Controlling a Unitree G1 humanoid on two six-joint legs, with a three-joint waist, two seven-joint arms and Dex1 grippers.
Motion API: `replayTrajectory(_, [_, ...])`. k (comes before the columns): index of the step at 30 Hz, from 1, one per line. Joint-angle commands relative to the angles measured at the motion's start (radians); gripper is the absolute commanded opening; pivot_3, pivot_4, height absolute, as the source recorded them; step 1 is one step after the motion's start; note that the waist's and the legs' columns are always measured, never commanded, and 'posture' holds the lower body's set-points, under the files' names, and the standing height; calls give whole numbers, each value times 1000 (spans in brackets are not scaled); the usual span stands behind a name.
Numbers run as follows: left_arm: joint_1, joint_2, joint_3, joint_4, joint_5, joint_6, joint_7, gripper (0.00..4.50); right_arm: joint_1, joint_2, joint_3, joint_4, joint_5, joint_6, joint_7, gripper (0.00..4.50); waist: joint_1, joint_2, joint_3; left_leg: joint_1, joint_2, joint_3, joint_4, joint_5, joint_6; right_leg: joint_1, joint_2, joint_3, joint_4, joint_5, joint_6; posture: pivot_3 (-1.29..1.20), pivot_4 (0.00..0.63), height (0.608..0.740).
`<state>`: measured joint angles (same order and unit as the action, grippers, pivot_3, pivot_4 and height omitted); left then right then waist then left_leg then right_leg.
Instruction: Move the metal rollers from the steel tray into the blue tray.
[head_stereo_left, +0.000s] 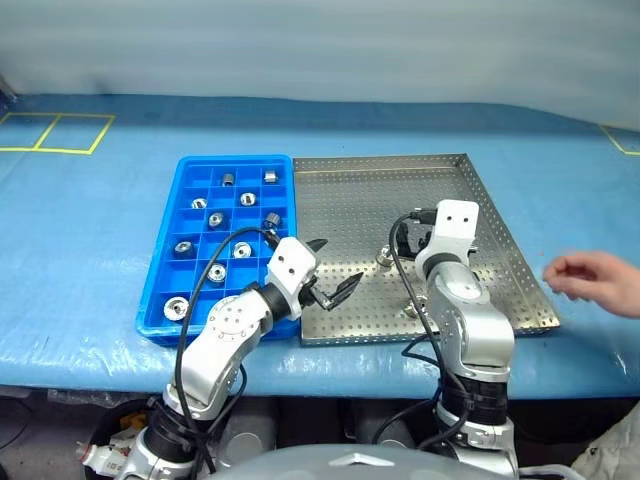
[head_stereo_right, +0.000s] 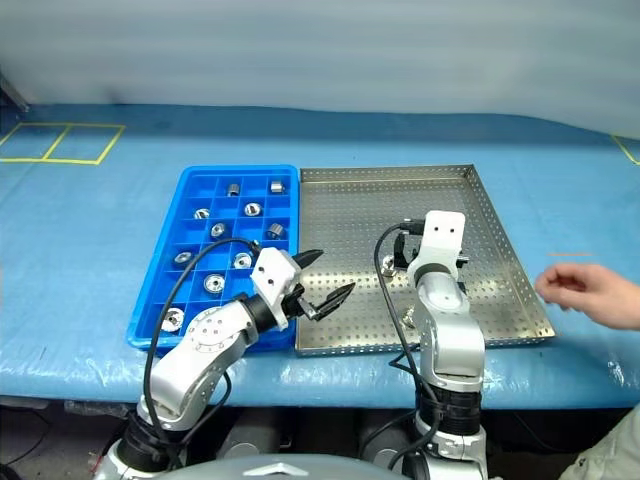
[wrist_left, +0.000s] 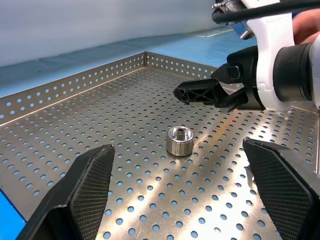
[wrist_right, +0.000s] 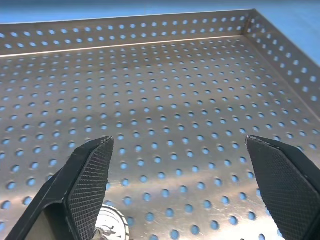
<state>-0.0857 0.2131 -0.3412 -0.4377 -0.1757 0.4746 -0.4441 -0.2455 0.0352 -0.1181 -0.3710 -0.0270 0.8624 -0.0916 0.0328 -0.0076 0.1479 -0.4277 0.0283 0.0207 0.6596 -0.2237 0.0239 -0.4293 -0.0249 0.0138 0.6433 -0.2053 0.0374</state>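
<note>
While both grippers are hovering wide open and empty, left gripper (head_stereo_left: 334, 272) and right gripper (wrist_left: 210, 95) are flanking one roller (wrist_left: 179, 140) on the steel tray (head_stereo_left: 480, 215); other rollers (head_stereo_left: 217, 220) are sitting in the blue tray (head_stereo_left: 165, 255).

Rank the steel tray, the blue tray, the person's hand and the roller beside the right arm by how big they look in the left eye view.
1. steel tray
2. blue tray, narrower
3. person's hand
4. metal roller, by far the smallest
</note>
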Motion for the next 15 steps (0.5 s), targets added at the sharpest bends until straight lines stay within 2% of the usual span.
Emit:
replayTrajectory(1, [4,3,10,-44,-4,-17,2,4500,-13,4,4,29,20,-45,10,4461,4,0,0,0,0,0,0,0,0,0,0,0,0,0,0,205,150,740])
replayTrajectory(15, [19,9,11,-59,-5,-11,14,4500,39,23,96,89,61,-69,65,4461,11,0,0,0,1,0,-1,0,0,-1,0,0,0,0,0,225,150,740])
